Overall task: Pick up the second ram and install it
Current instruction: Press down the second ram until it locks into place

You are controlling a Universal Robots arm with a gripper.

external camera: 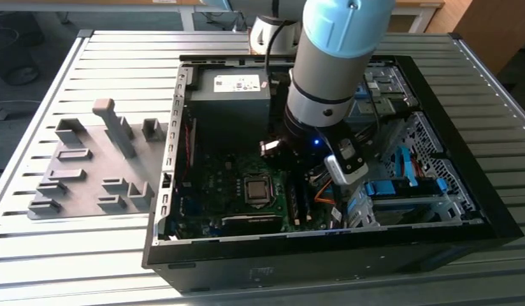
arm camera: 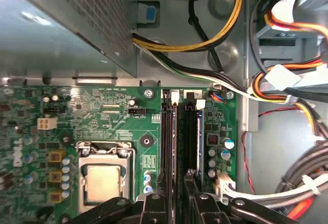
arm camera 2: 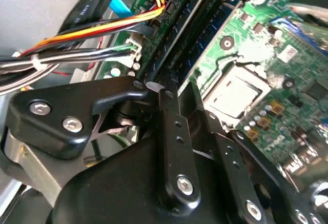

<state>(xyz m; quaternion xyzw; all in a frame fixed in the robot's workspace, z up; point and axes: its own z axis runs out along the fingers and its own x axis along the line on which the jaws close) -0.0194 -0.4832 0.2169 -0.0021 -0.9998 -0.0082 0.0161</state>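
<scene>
Slatted metal table (external camera: 101, 255), black end effector (arm camera: 177, 196) over green motherboard (arm camera: 102, 126).

Cable bundle (arm camera: 287, 88) crowding memory slots (arm camera: 182, 131).

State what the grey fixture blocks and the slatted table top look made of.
Grey fixture blocks: seemingly plastic, matte, one even grey with no glints or sheen. Slatted table top: probably metal, perhaps aluminium; pale ribbed profiles with a soft silvery sheen.
</scene>
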